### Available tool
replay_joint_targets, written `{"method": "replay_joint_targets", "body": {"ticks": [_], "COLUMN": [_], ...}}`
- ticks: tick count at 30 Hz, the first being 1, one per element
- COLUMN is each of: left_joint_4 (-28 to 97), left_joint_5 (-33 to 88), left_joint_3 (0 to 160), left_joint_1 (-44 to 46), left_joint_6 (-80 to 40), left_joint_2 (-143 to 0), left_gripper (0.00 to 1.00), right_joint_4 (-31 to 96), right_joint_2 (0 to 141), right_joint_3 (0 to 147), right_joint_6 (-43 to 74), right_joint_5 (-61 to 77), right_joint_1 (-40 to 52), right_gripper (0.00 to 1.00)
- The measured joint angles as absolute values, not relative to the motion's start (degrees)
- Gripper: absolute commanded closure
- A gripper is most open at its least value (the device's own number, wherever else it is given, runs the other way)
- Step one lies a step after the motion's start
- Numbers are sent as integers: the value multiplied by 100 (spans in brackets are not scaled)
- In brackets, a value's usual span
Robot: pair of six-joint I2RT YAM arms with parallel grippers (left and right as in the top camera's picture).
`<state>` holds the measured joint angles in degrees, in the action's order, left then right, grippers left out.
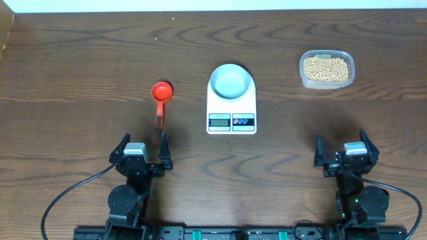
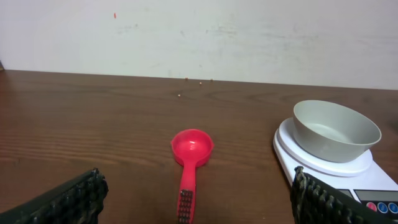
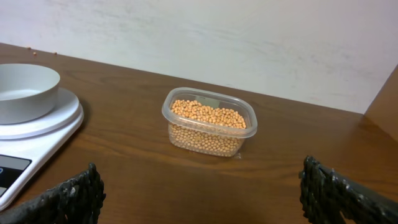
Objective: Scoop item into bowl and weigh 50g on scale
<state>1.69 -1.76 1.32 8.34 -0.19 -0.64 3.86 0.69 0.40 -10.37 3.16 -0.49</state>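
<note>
Beans fill the clear plastic tub, which stands toward 2 o'clock from the scale and well apart from it on the dark wooden worktop. From overhead I see the scale near the middle, with its display and three buttons along the 6 o'clock edge. The bowl rests upright on the round platform at the 12 o'clock end. A red scoop lies at 9 o'clock of the scale, cup toward 12 and handle toward 6, touching nothing else. My left end effector sits at 7 o'clock of the scale, near the scoop's handle tip, fingers spread wide and holding nothing. My right end effector sits at 5 o'clock of the scale, well apart from the tub, likewise spread wide with nothing between its fingers
</note>
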Motion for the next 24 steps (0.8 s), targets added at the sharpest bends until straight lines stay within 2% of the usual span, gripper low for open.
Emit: {"method": "replay_joint_targets", "body": {"ticks": [24], "left_joint_4": [169], "left_joint_5": [-176], "left_joint_3": [132], "left_joint_1": [834], "left_joint_6": [-19], "left_joint_2": [-64], "left_gripper": [4], "right_joint_4": [386], "right_joint_2": [69], "right_joint_3": [40], "right_joint_6": [-1039], "right_joint_5": [316], "right_joint_1": [-49], "right_gripper": [1]}}
